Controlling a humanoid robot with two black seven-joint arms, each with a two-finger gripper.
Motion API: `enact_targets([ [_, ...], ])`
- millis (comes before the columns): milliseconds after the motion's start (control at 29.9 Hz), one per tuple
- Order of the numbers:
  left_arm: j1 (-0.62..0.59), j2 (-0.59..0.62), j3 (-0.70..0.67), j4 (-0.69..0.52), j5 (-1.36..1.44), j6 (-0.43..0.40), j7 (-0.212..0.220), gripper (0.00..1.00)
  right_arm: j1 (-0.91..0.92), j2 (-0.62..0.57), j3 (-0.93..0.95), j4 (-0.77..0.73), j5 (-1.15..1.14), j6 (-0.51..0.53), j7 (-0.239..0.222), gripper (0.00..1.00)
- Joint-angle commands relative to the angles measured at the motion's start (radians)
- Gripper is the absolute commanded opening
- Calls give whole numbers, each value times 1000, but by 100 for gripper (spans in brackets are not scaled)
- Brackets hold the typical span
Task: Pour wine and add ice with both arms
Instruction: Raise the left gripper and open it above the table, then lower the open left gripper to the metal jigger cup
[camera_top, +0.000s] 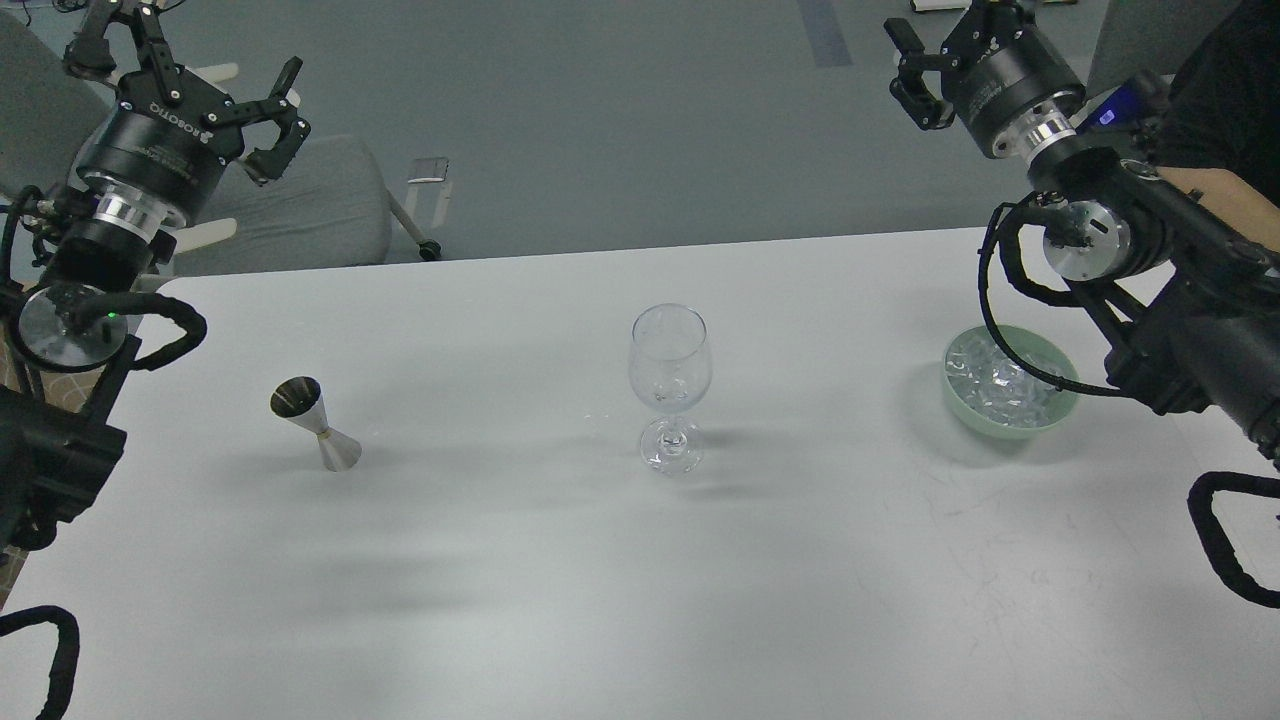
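Observation:
A clear stemmed glass (670, 365) stands upright at the table's middle and looks empty. A steel jigger (315, 425) stands tilted at the left; I cannot tell if it holds wine. A few tiny glints lie on the table left of the glass. Ice (998, 383) fills a pale green bowl (1062, 405) at the right. My left gripper (180, 75) is open and empty, raised beyond the table's far left edge, well behind the jigger. My right gripper (960, 50) is open and empty, raised high behind the bowl, its upper finger cut off by the frame.
The white table (640, 580) spans the view, its far edge running across about a third of the way down. A grey chair (320, 205) stands behind the far left edge. A person in dark clothes (1225, 90) stands at the far right behind my right arm.

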Motion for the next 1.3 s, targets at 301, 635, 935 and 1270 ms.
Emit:
enact_targets([
  [301,214,200,-38,-259,-273,45,118,98,-2,-1,-2,-2,-1,-6,0,100],
  [635,689,315,-288,-600,-445,62,195,97,-8,2,-2,-5,-1,-14,0,100],
  [935,966,229,-400,-727,-445,62,201,97,-11,2,-3,-15,-1,-16,0,100],
  [1270,1208,10,-459,-778,-439,56,345,98,-12,0,-5,-15,-1,-17,0,100],
])
